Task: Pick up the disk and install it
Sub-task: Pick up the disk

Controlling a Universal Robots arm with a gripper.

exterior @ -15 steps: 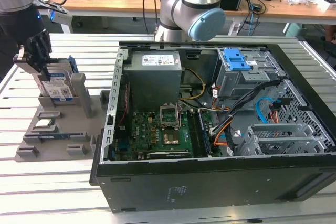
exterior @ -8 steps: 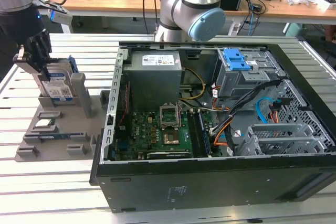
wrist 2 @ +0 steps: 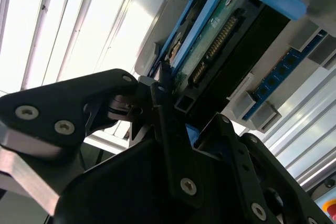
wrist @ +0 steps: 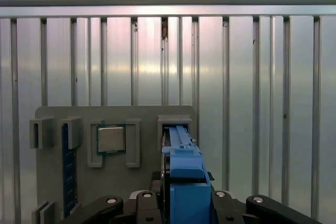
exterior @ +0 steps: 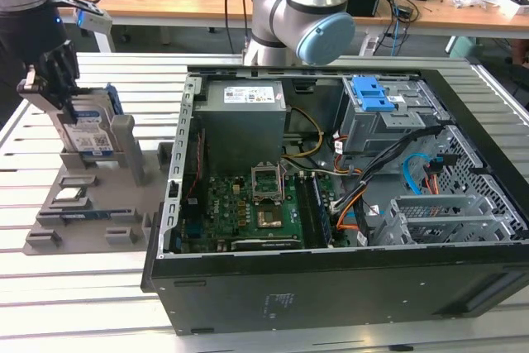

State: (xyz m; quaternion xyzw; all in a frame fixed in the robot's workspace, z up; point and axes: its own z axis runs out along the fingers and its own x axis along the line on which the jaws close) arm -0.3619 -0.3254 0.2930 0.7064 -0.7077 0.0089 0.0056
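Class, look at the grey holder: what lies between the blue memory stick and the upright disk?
The square silver chip, seated in a recess of the grey holder; the first wrist view shows it between memory stick and disk.

You'll find the disk standing upright on its edge in a slot of the grey rack. It has a silver body, a white-and-blue label and a bright blue frame.
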